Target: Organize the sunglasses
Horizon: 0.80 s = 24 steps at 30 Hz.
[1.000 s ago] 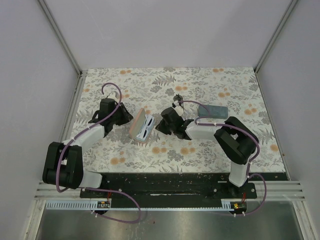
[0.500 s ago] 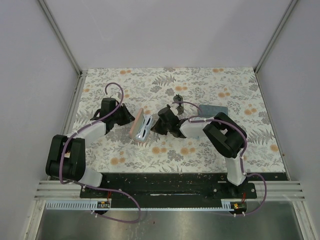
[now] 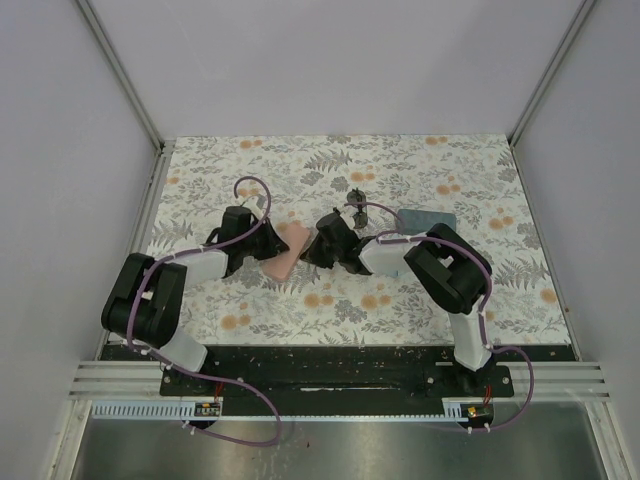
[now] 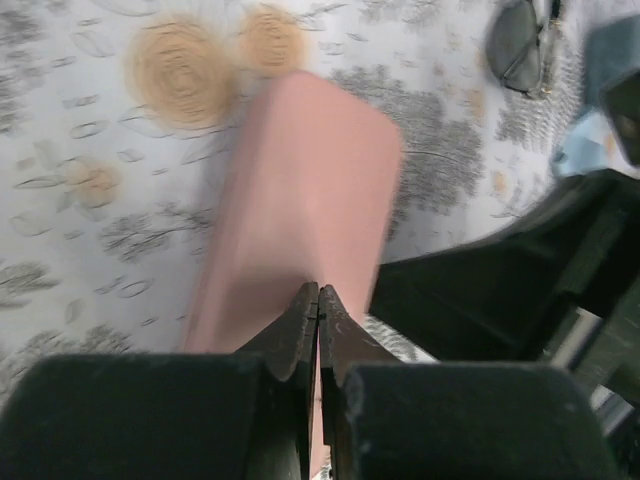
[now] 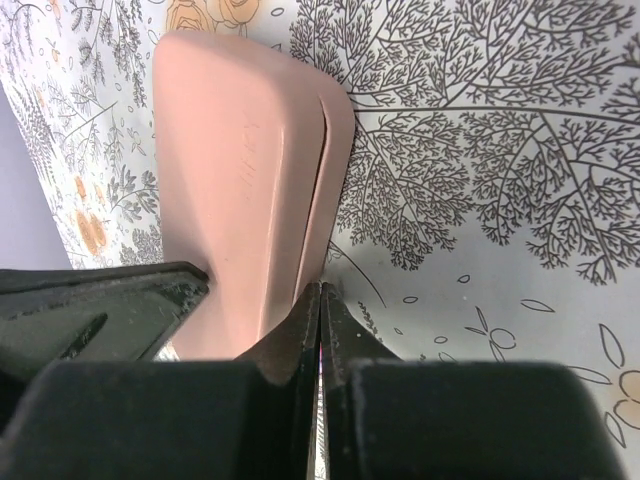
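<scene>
The pink case point(image 3: 287, 251) lies closed on the floral table between my two grippers. It also shows in the left wrist view point(image 4: 310, 180) and the right wrist view point(image 5: 240, 170). My left gripper point(image 3: 266, 243) is shut, and its tips point(image 4: 319, 292) rest on the case's lid. My right gripper point(image 3: 320, 246) is shut, and its tips point(image 5: 320, 290) touch the case's right edge at the seam. The dark-framed sunglasses point(image 3: 356, 194) lie folded on the table behind the right gripper, and also show in the left wrist view point(image 4: 522, 42). The white-framed pair is hidden.
A grey-blue case point(image 3: 428, 218) lies to the right of the right arm's wrist. A light blue patch point(image 4: 590, 150) shows at the right edge of the left wrist view. White walls close in the table on three sides.
The pink case stood open with the white-framed sunglasses inside; now it is closed and lies flat. My left gripper has moved right onto the case. My right gripper moved slightly left.
</scene>
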### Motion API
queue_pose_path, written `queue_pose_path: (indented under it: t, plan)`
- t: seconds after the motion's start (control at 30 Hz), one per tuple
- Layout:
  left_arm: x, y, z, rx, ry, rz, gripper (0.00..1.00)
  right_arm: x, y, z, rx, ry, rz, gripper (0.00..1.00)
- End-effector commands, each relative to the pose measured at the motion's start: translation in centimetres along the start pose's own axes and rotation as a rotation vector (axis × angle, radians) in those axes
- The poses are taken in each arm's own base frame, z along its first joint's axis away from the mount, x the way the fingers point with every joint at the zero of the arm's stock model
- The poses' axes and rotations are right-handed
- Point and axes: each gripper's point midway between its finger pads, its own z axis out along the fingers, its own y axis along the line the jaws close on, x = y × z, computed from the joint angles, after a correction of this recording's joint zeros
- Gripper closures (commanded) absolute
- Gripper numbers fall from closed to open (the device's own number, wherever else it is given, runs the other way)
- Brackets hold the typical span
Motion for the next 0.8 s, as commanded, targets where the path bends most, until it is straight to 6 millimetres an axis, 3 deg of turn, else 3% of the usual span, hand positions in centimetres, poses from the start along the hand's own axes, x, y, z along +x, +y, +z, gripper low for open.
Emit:
queue_pose_path:
  t: [0.0, 0.1, 0.3, 0.4, 0.47, 0.53, 0.6, 0.67, 0.77]
  plan:
    - [4.2, 0.8, 0.8, -0.007, 0.101, -0.013, 0.98, -0.2, -0.2, 0.1, 0.006, -0.004, -0.002, 1.0]
    - [3.4, 0.7, 0.4, -0.022, 0.087, -0.001, 0.98, -0.9, -0.3, -0.9, 0.002, -0.022, 0.0, 1.0]
    - [-1.1, -1.3, -2.4, -0.059, -0.028, 0.078, 0.9, -3.0, -1.5, -4.7, 0.001, -0.082, -0.002, 1.0]
    - [-2.1, -1.8, -3.5, -0.123, -0.047, 0.162, 0.7, -4.2, -2.2, -7.1, 0.001, -0.116, -0.032, 0.98]
    - [-2.0, -2.1, -3.7, -0.162, -0.032, 0.227, 0.45, -4.6, -2.8, -8.7, 0.014, -0.128, -0.071, 0.93]
    - [-1.5, -2.4, -3.7, -0.188, -0.01, 0.297, 0.23, -4.8, -3.2, -10.4, 0.026, -0.121, -0.115, 0.78]
    - [-0.8, -3.3, -3.4, -0.183, 0.022, 0.368, 0.01, -4.9, -3.6, -12.2, 0.044, -0.12, -0.169, 0.49]
    - [-0.7, -3.2, -3.2, -0.211, 0.039, 0.423, 0.01, -5.2, -4.3, -14.4, 0.08, -0.134, -0.22, 0.3]
    - [-0.3, -2.4, -2.5, -0.265, 0.08, 0.488, 0.01, -6.3, -5.0, -17.6, 0.127, -0.183, -0.295, 0.14]
